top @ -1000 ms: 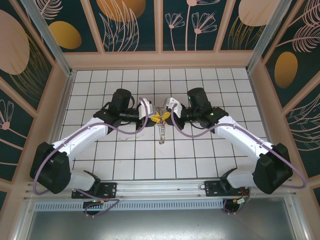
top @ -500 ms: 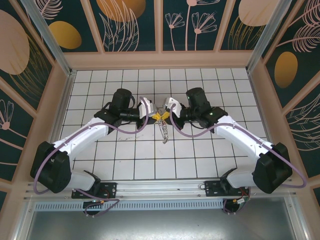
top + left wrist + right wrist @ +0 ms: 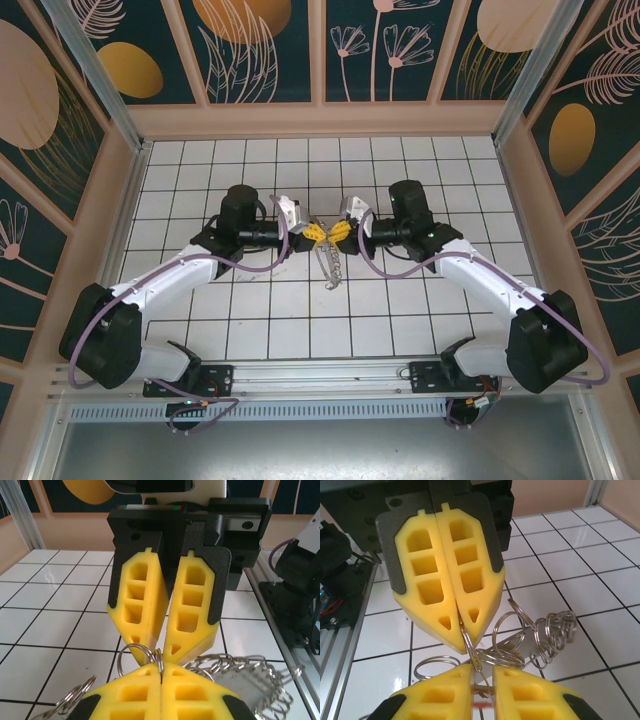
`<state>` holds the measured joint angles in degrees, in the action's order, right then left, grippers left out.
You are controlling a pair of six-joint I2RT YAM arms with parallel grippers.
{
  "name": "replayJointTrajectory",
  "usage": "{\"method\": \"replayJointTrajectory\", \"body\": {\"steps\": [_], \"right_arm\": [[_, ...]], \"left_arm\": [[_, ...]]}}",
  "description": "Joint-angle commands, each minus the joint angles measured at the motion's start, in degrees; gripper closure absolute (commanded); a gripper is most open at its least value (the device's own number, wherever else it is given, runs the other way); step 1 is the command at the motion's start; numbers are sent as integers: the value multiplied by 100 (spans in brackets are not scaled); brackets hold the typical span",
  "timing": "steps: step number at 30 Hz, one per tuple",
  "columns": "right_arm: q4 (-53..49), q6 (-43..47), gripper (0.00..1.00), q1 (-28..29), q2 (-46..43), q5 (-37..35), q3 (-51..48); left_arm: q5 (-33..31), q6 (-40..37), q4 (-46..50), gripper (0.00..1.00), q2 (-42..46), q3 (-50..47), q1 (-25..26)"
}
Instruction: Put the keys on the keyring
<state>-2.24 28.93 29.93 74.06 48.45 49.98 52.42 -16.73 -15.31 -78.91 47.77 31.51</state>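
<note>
Top external view: left claw is clamped on a small wire ring of the keyring, a grey-brown band hoop trailing over the white tiled bench. Right claw, tip to tip with it, is narrowly parted.

The tool fingers are yellow on black, the keyring silvery, the table white with dark grid lines.
</note>
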Motion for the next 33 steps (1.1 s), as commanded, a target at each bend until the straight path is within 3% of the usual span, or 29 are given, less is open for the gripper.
{"method": "replayJointTrajectory", "body": {"steps": [1,5,10,15,24,28,33], "right_arm": [[502,-237,89,-92,-129,312,-128],[435,-277,100,-90,-129,230,-74],[288,-314,100,-62,-194,63,36],[-278,-186,100,105,-134,-425,396],[-1183,74,100,404,176,-1041,972],[-1394,102,100,498,257,-1203,1160],[-1584,205,100,573,259,-1268,1269]], "left_arm": [[519,276,-753,100,224,-64,14],[378,278,-764,100,252,-122,18],[-7,-516,376,100,217,136,22],[-302,-1262,1498,91,126,454,22],[-391,-1925,2659,86,-117,975,19],[-405,-1927,2680,88,-133,1037,22],[-658,-1714,2505,97,-138,1069,16]]}}
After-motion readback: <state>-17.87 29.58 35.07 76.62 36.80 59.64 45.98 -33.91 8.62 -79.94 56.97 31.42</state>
